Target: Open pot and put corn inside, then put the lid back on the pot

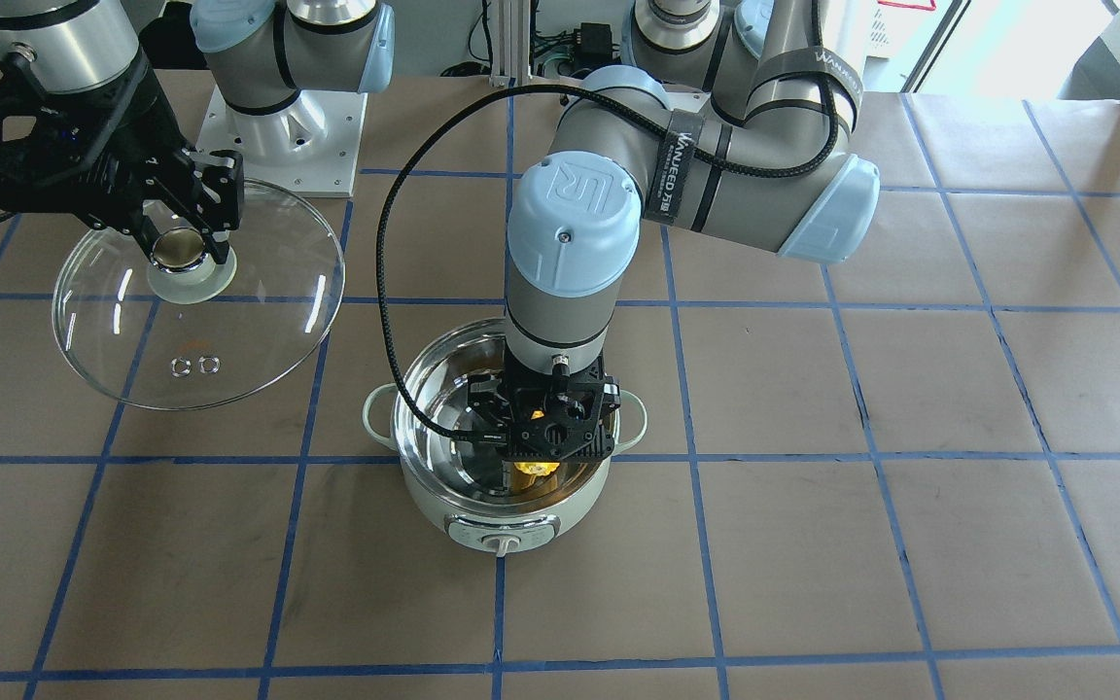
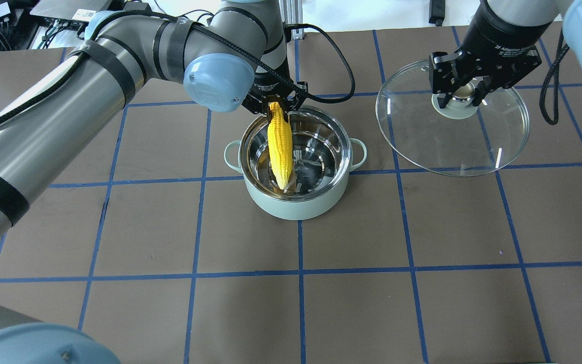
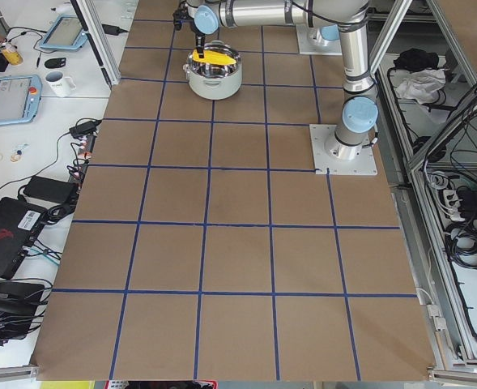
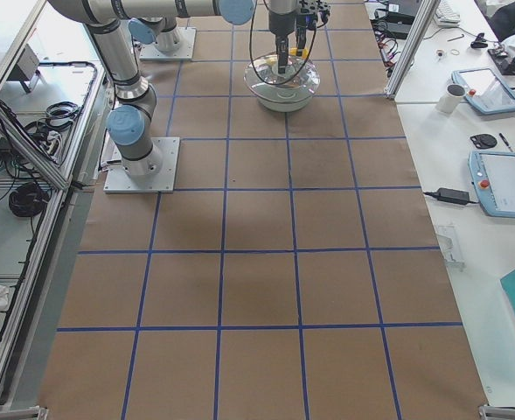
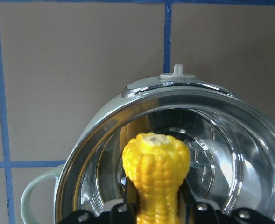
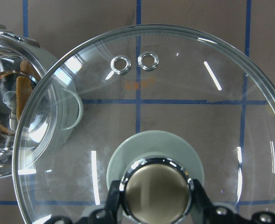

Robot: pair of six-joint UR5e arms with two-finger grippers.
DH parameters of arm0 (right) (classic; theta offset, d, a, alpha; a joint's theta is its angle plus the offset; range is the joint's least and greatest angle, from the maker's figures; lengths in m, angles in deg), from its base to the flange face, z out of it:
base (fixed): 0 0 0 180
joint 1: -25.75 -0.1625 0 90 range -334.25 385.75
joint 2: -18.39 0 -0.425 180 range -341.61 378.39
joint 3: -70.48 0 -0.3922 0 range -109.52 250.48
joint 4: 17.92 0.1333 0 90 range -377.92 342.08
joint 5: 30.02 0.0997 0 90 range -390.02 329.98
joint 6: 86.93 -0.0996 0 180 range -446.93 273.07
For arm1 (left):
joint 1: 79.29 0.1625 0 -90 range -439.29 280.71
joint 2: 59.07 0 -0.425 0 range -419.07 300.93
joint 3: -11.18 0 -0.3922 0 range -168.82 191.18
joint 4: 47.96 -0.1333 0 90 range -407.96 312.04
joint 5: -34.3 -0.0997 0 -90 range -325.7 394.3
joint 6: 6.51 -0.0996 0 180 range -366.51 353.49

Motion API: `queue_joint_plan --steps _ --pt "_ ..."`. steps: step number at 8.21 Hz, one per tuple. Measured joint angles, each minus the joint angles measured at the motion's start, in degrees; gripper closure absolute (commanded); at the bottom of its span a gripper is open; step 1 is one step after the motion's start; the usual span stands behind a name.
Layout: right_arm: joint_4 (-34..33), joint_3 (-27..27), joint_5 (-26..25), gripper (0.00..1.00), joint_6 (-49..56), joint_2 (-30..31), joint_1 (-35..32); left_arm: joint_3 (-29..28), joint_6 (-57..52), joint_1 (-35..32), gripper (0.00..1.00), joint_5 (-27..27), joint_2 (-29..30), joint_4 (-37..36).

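The mint-green pot (image 2: 296,202) stands open mid-table, steel inside showing; it also shows in the front view (image 1: 424,486). My left gripper (image 2: 275,106) is shut on the yellow corn (image 2: 280,146), which is held roughly level over the pot's opening. The left wrist view shows the corn (image 5: 156,172) between the fingers over the pot (image 5: 104,121). My right gripper (image 2: 462,95) is shut on the ball knob of the glass lid (image 2: 447,146) and holds it to the pot's right. The knob (image 6: 156,191) and lid (image 6: 174,93) fill the right wrist view.
The table is brown paper with a blue tape grid (image 2: 301,273). The left arm's black cable (image 2: 341,65) loops behind the pot. The right arm's base plate (image 1: 278,136) sits at the robot's side. Side benches with tablets and a mug (image 4: 454,96) lie beyond the table edge.
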Motion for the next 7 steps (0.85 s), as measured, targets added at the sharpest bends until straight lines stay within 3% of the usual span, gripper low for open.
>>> queue_joint_plan --steps 2,4,7 --pt "-0.1 0.0 0.1 0.67 0.0 0.0 0.0 1.4 0.0 0.0 1.0 0.3 0.7 -2.0" --pt "-0.1 0.0 0.1 0.67 0.0 0.0 0.0 1.9 0.7 0.0 0.77 0.5 1.3 -1.9" --pt "-0.1 0.0 0.1 0.67 0.0 0.0 0.0 2.0 6.5 -0.2 0.53 0.5 1.4 -2.6"
